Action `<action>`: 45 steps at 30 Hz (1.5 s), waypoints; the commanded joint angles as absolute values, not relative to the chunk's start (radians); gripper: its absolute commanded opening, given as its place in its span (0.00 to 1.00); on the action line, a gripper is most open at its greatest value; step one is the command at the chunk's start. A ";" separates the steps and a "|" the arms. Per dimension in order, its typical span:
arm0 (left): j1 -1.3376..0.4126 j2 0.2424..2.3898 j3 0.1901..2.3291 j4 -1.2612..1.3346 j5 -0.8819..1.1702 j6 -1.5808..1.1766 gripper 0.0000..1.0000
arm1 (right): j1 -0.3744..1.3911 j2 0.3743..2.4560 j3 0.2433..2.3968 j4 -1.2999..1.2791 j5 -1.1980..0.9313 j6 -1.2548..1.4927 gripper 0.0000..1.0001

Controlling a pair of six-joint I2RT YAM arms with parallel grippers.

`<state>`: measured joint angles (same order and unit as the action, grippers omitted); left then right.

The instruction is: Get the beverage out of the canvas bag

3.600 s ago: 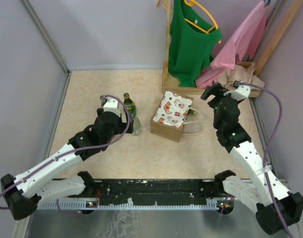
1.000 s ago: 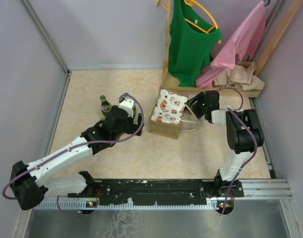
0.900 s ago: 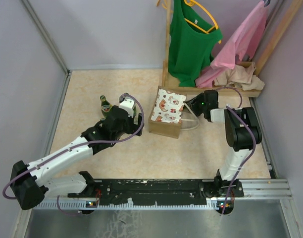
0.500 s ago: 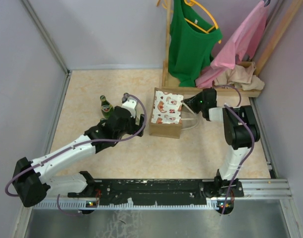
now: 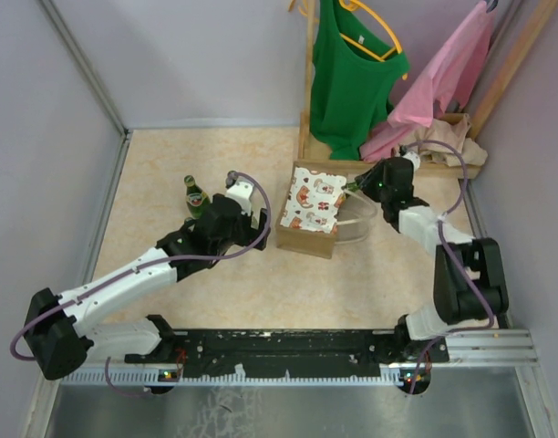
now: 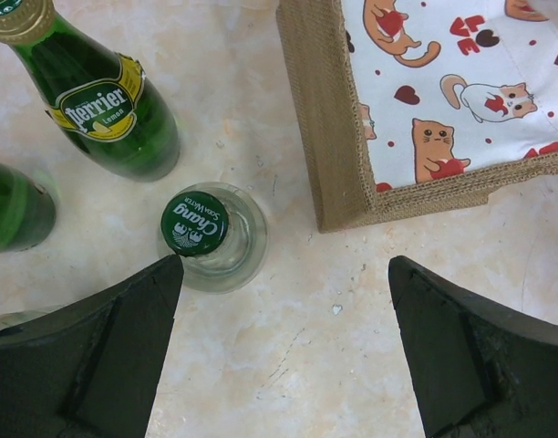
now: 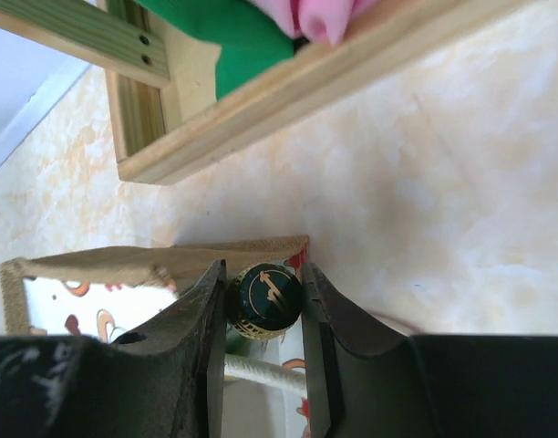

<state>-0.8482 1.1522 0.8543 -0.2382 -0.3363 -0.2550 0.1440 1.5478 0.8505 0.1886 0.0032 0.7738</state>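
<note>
One small boxy canvas bag (image 5: pixel 314 212) sits in the middle of the table (image 5: pixel 170 155). It is tan-brown, with white loop handles (image 5: pixel 356 228) and a white side full of red-orange cats and hearts. At its far right corner the right gripper (image 7: pixel 263 285) is clamped on the dark, gold-marked cap of the beverage bottle (image 7: pixel 265 301), right at the bag's top edge. The left gripper (image 6: pixel 284 274) hangs wide apart over a clear bottle (image 6: pixel 206 235) beside the bag, near a green Perrier bottle (image 6: pixel 106 109). Compared with half a second ago, the right arm stretches out lower and the bag's printed side shows wider.
</note>
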 commanded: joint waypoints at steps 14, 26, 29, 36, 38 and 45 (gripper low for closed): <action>-0.848 1.163 0.876 -0.159 -0.291 -0.269 1.00 | 0.144 1.042 0.996 0.044 0.159 0.444 0.00; -0.847 1.153 0.863 -0.133 -0.252 -0.289 1.00 | 0.144 0.916 1.071 -0.049 0.107 0.393 0.00; -0.848 1.146 0.863 -0.134 -0.252 -0.287 1.00 | 0.144 0.900 1.115 -0.059 0.054 0.399 0.00; -0.847 1.153 0.864 -0.120 -0.252 -0.282 1.00 | 0.145 0.873 1.244 -0.113 -0.089 0.418 0.00; -0.847 1.160 0.867 -0.116 -0.252 -0.277 1.00 | 0.145 0.859 1.278 -0.134 -0.131 0.422 0.00; -0.848 1.216 0.912 -0.099 -0.245 -0.239 1.00 | 0.145 0.821 1.341 -0.205 -0.262 0.429 0.00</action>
